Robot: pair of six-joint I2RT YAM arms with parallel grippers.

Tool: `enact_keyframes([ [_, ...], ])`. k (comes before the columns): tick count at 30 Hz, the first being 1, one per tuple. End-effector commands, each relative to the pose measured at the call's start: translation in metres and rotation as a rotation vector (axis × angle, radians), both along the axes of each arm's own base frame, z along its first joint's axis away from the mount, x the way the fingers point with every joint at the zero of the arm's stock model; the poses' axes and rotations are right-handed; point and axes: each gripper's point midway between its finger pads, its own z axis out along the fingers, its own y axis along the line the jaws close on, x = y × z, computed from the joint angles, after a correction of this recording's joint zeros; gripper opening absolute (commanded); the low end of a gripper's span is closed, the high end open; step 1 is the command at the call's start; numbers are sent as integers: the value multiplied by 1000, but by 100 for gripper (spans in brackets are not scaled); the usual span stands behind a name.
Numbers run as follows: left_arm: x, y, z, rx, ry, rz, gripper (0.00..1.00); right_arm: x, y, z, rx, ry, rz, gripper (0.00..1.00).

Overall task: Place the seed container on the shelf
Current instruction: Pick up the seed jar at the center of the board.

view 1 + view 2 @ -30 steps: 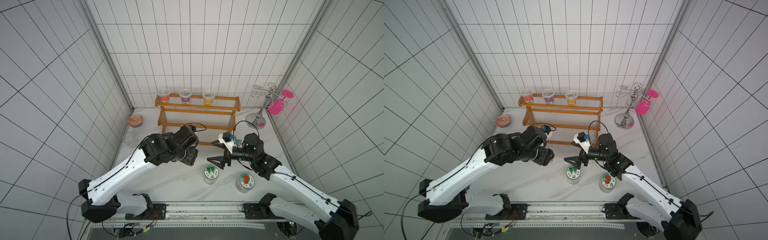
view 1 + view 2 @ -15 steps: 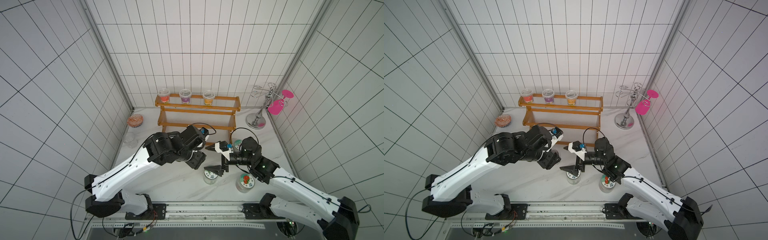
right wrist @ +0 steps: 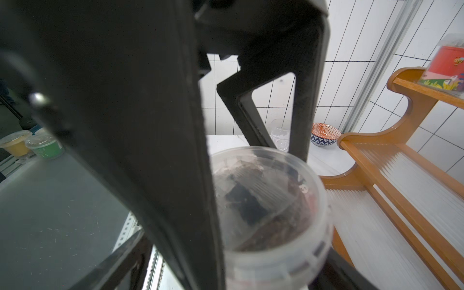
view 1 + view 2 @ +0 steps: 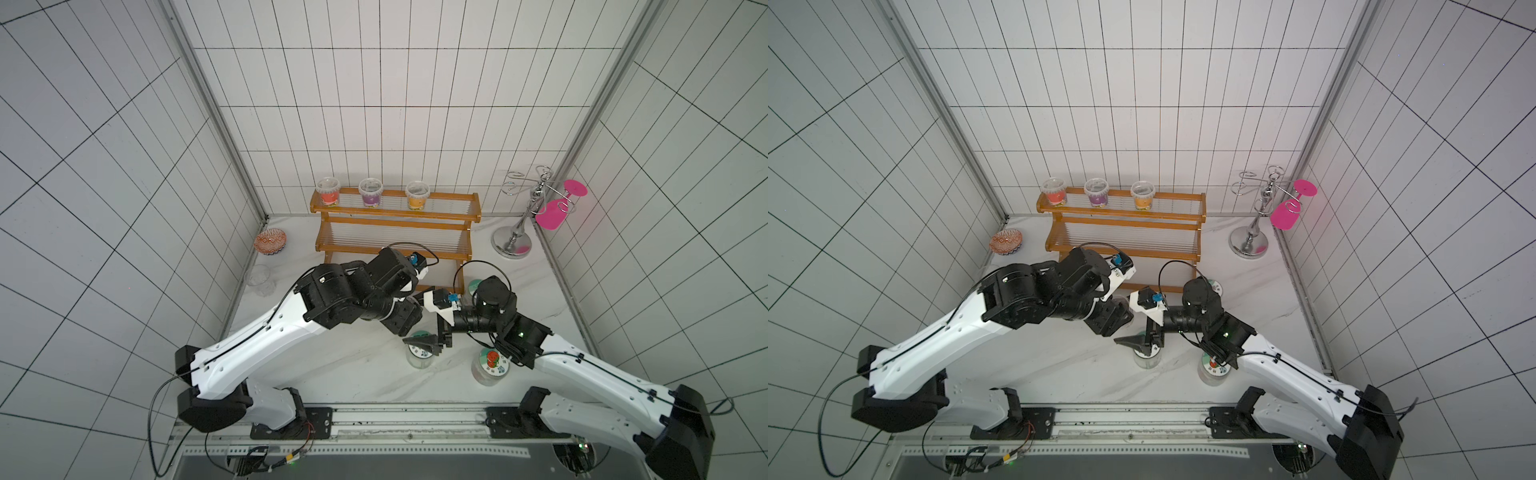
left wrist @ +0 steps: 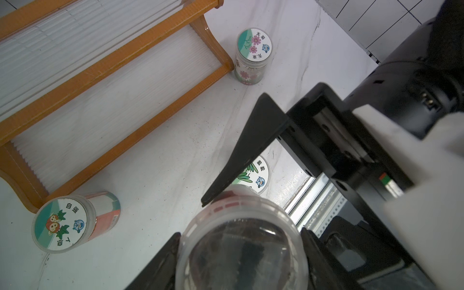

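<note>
The two arms have closed in on each other since a second ago. The hands now meet over the middle of the desk (image 4: pixel 361 374), in front of the shelf (image 4: pixel 395 223) that stands along the back edge.

In both top views the left hand (image 4: pixel 1106 320) and the right hand (image 4: pixel 409 326) crowd tightly together. The right hand's lower finger hangs over a green-lidded jar (image 4: pixel 419 359).

From the left wrist, the seed container (image 5: pixel 241 251) is a clear tub with a clear lid and dark contents. It sits clamped between the left hand's two fingers (image 5: pixel 163 263), lifted off the desk. One black finger of the right hand reaches in just beside its rim.

From the right wrist, the right hand's jaws stand wide apart on either side of the tub, with the shelf beyond. They have no hold on it that I can see, and I cannot tell whether they touch it.
</note>
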Motion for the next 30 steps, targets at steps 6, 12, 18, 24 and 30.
enact_keyframes([
  [6,4,-10,6,-34,-8,-1,36,-2,0,-2,10,-20,-3,71],
  [12,4,-10,4,-34,-2,4,40,-3,0,-2,11,-19,5,64],
  [18,6,-8,12,-55,-24,7,59,-5,0,-3,7,-17,15,59],
  [24,6,-2,30,-113,-65,21,76,-5,-1,-3,12,-23,15,55],
  [30,6,9,52,-182,-115,40,87,-4,-1,-2,21,-29,6,55],
])
